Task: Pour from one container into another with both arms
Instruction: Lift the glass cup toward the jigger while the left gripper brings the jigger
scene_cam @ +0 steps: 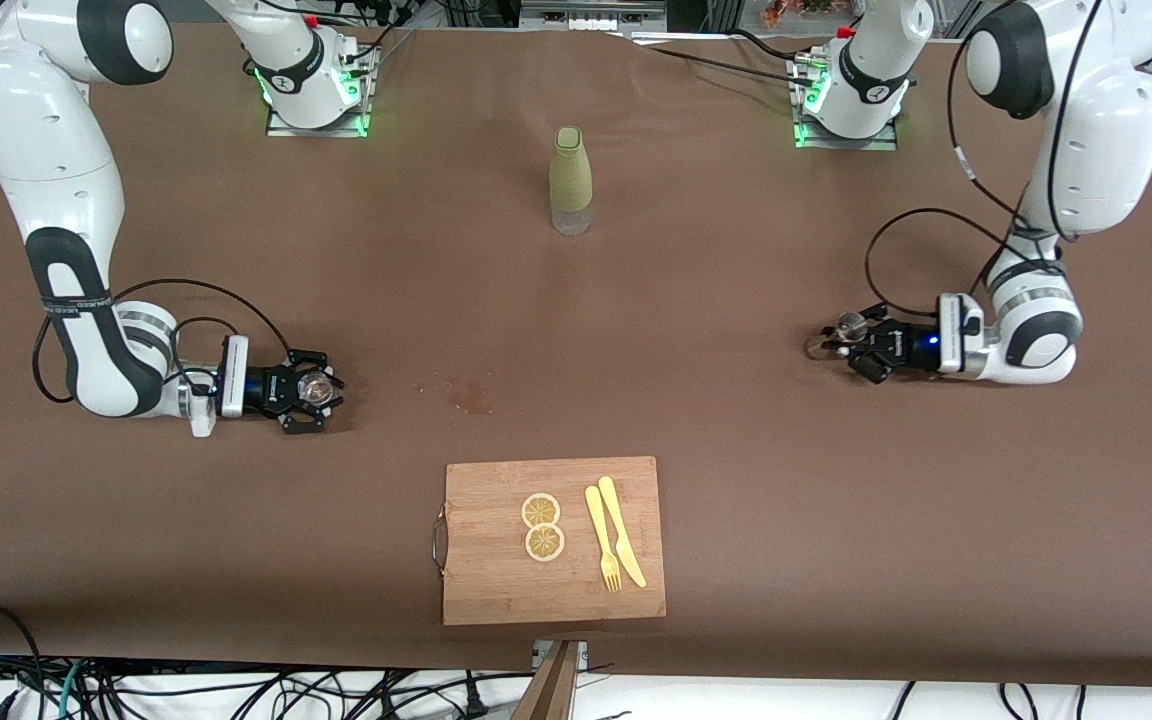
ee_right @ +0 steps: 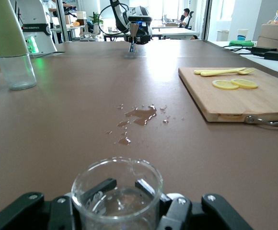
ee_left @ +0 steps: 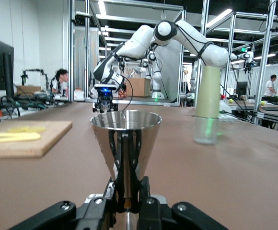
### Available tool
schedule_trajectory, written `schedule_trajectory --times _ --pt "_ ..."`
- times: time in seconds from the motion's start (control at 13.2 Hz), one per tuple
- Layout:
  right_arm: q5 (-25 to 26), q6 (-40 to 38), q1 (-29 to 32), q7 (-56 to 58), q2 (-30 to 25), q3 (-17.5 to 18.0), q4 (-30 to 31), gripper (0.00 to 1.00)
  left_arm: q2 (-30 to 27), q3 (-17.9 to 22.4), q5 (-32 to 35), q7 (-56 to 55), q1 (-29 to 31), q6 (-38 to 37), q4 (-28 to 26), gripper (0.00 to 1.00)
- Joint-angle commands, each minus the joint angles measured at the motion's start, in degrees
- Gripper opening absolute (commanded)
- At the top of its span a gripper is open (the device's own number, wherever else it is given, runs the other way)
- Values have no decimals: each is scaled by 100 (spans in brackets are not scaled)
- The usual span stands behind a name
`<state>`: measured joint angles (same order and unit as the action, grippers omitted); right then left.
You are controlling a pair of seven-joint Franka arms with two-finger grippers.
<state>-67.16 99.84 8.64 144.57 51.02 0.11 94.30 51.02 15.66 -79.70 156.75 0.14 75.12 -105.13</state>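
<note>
While both arms are held low over the brown table (scene_cam: 736, 420), a steel jigger (ee_left: 125, 148) is gripped upright by the left gripper (scene_cam: 836, 345) toward the left arm's end, and a clear glass cup (ee_right: 116, 194) is clasped by the right gripper (scene_cam: 321, 390) toward the right arm's end. A green-sleeved bottle (scene_cam: 571, 180) is seen standing between the two bases. A small spill (ee_right: 139, 115) is visible on the cloth. Nearer the front camera, a wooden cutting board (scene_cam: 496, 580) is laid with two lemon slices (scene_cam: 542, 526), a yellow fork (scene_cam: 603, 540) and knife (scene_cam: 622, 530).
</note>
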Motion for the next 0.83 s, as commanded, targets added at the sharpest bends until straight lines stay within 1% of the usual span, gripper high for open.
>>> schedule_trajectory --times 0.0,0.15,0.23,0.38,0.61,0.76 --pt "-52 0 -46 -446 -250 33 27 27 -30 -44 -441 287 -522 318 54 0" --pt "10 35 -125 -771 -416 103 -96 27 -92 -264 -660 172 -742 635 89 0" --pt "19 157 -247 -912 -600 95 -96 27 -118 -335 -835 111 -900 784 89 0" --pt "19 439 -484 -1272 -996 95 0 27 -189 -457 -1117 -108 -1199 1065 90 0" --pt "-25 798 -836 -1458 -1400 95 175 27 -198 -914 -1513 -197 -1454 1697 98 0" --pt "-34 1107 -1100 -1808 -1498 95 220 27 -198 -1090 -1759 -434 -1796 2154 256 0"
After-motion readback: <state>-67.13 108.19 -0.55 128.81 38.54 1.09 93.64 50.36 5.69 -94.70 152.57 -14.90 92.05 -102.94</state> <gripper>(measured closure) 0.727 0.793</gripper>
